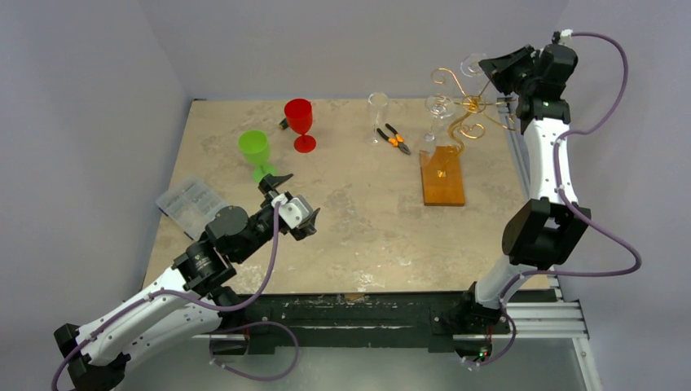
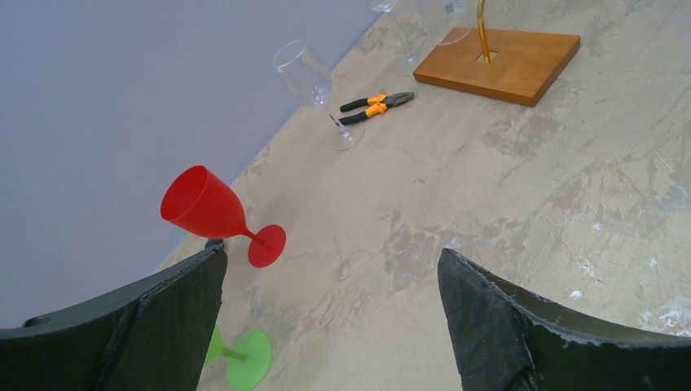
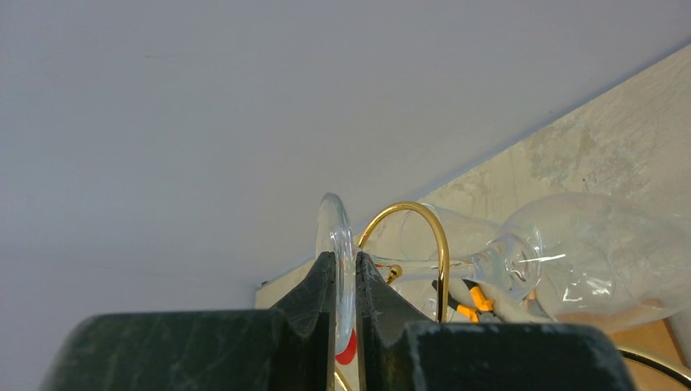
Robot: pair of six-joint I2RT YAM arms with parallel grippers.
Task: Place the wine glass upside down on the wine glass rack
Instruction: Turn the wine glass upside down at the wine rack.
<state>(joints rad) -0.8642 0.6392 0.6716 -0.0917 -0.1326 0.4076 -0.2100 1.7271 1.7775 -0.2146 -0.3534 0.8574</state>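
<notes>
R gripper (image 3: 343,261) fingers pinch clear wine glass (image 3: 587,252) by foot, stem approx. vertical, at gold wire rack (image 3: 441,244) arm. Glass likely light, rigid, slick, fragile: grip foot/stem only. L gripper (image 2: 332,259) fingers spread, empty.

Colour findings. My fingers (image 2: 147,326) are matte black on both grippers, scuffed pale grey along the edges. My arm casings (image 1: 542,155) are white with black joints; the cables (image 1: 273,244) are purple. The wine glass (image 3: 587,252) is colourless and clear. The wine glass rack (image 1: 442,177) has gold wire and an orange-brown base with wood grain. The table (image 1: 367,236) is beige with a grey-white mottled stone pattern. One goblet (image 1: 299,120) is red and the other goblet (image 1: 255,148) is bright green. The pliers (image 1: 395,139) have orange-and-black grips and dark jaws. The walls (image 1: 326,41) are a plain pale lavender-grey.
</notes>
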